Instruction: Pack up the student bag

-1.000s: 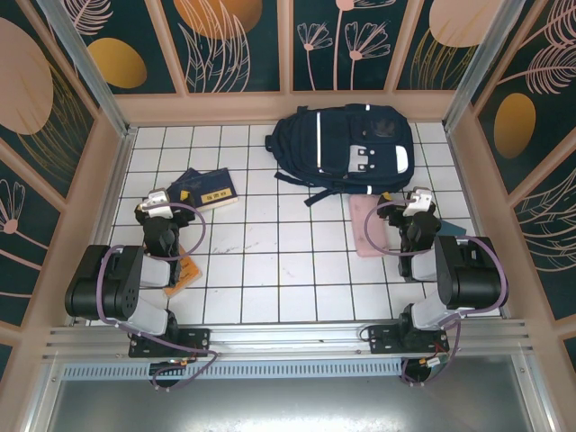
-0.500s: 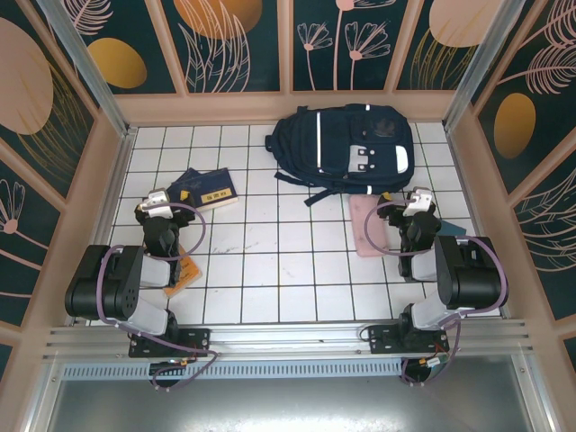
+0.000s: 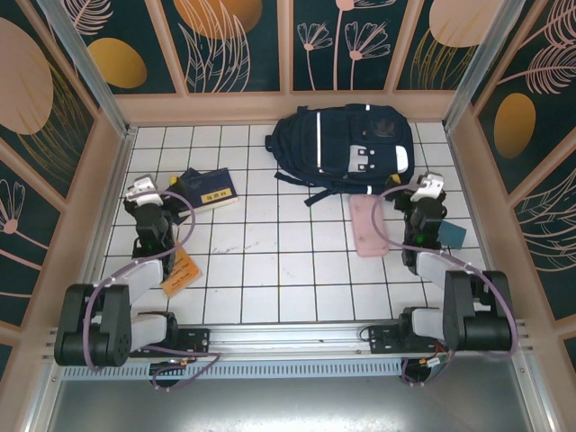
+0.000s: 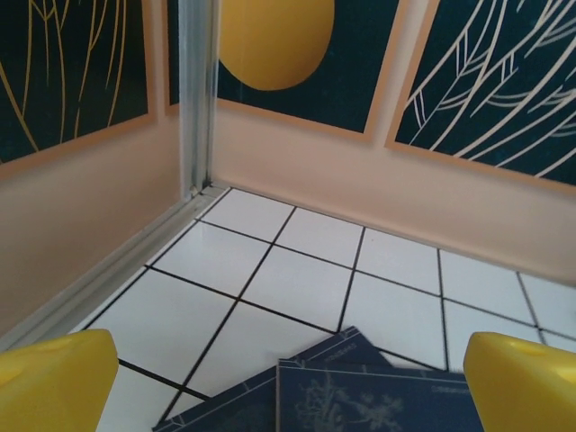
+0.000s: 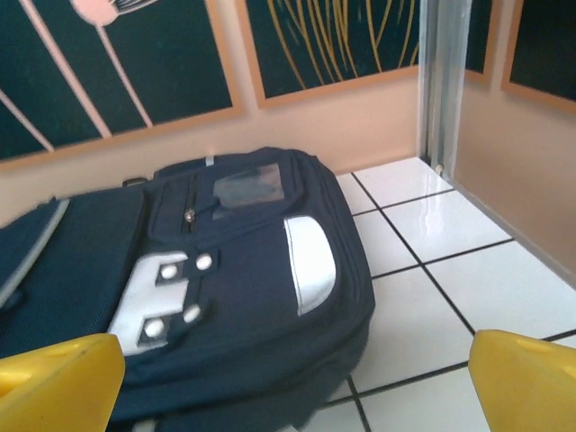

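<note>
Student bag [image 3: 346,144] untouched, left end effector [image 4: 290,382], right end effector [image 5: 292,382] spread, empty

The white-tiled table [image 3: 270,261] carries the student bag [image 3: 346,148] near its far edge, a navy book [image 3: 209,189] on the left, a flat pink case [image 3: 365,227], a small orange item [image 3: 180,273] and a teal item [image 3: 453,234].
</note>
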{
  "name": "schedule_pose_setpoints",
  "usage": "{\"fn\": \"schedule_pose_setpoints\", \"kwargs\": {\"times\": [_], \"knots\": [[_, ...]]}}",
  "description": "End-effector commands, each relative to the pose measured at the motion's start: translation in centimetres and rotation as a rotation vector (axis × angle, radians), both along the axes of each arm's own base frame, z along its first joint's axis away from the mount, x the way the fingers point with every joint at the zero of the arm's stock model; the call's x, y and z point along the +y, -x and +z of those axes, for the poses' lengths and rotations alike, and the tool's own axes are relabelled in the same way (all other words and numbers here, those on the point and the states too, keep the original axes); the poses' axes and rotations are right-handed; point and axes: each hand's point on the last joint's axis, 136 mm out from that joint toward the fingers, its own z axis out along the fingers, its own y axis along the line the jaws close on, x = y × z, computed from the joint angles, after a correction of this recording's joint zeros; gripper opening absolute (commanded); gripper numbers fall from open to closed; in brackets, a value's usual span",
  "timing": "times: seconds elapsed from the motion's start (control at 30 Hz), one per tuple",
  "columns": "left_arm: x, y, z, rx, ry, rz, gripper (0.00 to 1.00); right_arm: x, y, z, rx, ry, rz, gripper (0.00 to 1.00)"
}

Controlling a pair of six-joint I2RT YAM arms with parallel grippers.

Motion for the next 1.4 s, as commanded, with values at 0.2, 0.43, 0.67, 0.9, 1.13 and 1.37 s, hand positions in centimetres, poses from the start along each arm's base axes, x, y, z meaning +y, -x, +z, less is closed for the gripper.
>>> {"fn": "schedule_pose_setpoints", "kwargs": {"times": [0.2,0.43,0.67,0.9,1.13,1.37], "knots": [[-2.8,0.0,2.6,0.076,0.307,-0.129,0.98,3.4,-4.1,2.3,0.319,-0.391,0.042,0.99],[-3.5,-1.1,5.6,0.055,0.371,-0.156,0.98,14.0,-9.0,5.2,0.341,-0.305,0.256,0.99],[-4.8,-1.1,5.3,0.104,0.393,-0.222,0.98,22.6,-14.0,5.1,0.35,-0.357,0.408,0.99],[-5.6,-1.1,5.1,0.118,0.431,-0.26,0.98,27.5,-18.7,1.5,0.457,-0.418,0.47,0.98],[-6.2,-1.6,4.5,0.142,0.461,-0.282,0.98,29.0,-20.7,-2.9,0.542,-0.412,0.461,0.96],[-7.2,-2.4,3.5,0.186,0.49,-0.328,0.98,28.9,-21.1,-7.7,0.649,-0.366,0.427,0.96]]}}
